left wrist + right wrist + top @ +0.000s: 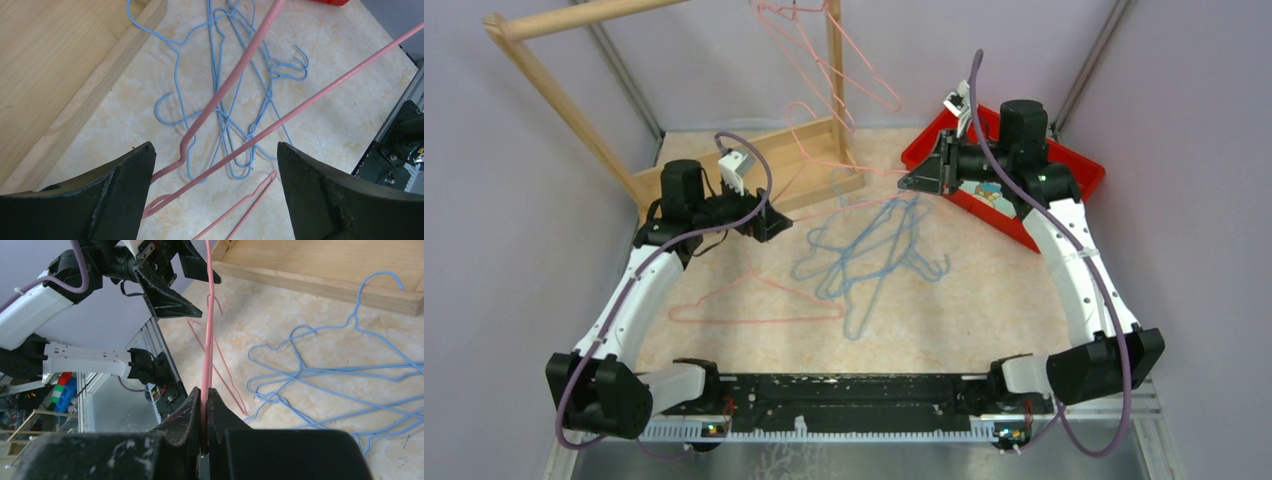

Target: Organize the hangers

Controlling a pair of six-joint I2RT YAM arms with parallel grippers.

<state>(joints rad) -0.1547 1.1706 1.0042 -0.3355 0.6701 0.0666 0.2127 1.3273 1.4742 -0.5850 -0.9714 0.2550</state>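
- Found the right claw (205, 392) pinched together on a thin pink-red wire clothes hanger (207, 340), gripping a single wire of it and holding it up off the beige marbled table (964, 320)
- Traced the held hanger across to the left claw (215, 146): fingers (120, 185) spread wide apart, two pink wires passing through the gap, nothing clamped; cannot tell whether the lower wire brushes the left-hand finger
- Noted a tangled heap of light blue wire hangers (869, 250) lying flat on the table between the two arms, underneath the held hanger
- Noted one more pink-red hanger (759, 320) flat on the table near the left arm, hook pointing away from the bases, its right tip just beside the blue heap; touching or not, unclear
- Spotted a few pink-red hangers (824, 60) dangling by the upright post of a pale wooden rack (574, 18) at the far side, hooks cut off by the top edge of the overhead view
- Logged a red plastic bin (1084, 160) at the far right of the table, partly covered by the right arm
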